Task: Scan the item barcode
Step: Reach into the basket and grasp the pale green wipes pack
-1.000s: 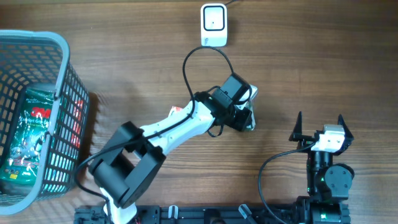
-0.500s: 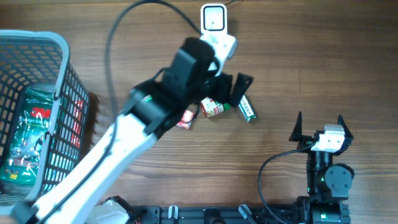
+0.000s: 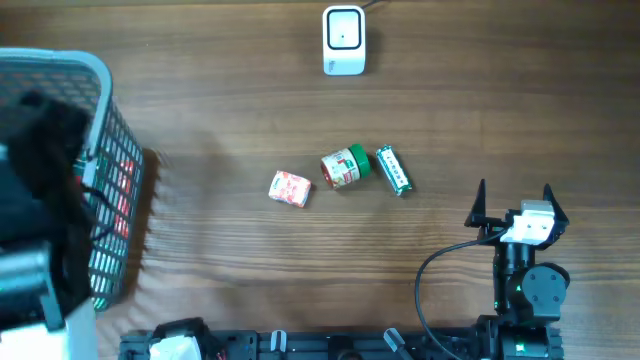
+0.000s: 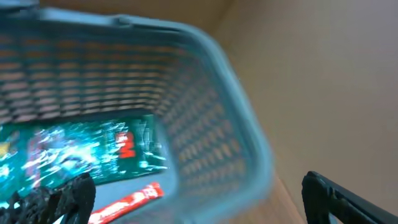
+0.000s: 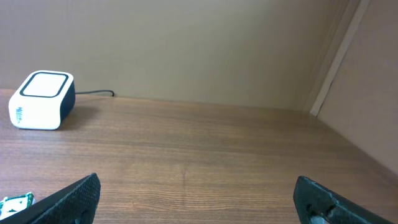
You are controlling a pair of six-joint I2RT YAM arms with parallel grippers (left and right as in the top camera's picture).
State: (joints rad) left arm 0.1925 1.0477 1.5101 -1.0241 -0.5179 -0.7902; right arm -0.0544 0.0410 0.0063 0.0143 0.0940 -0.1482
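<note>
The left fingers (image 4: 329,196) are spread wide and empty over the basket (image 4: 236,106). The green packet (image 4: 81,152) lies inside, below and to their left, its long axis roughly in line with the fingertips. The right fingers (image 5: 68,208), also wide and empty, sit well apart from it.

Brown wood-grain worktop (image 3: 200,90), grain running side to side in the overhead view, matte with a dull sheen. Backed at its far edge, in the right wrist view, by a plain beige wall (image 5: 186,37). Met on the right by a second beige panel (image 5: 373,106) set at an angle, with a pale upright strip (image 5: 328,68) along the corner. Soft, even light; shadows faint and blurred at the edges. Smeared tan surfaces on the right side of the left wrist view (wall or worktop, hard to tell).
</note>
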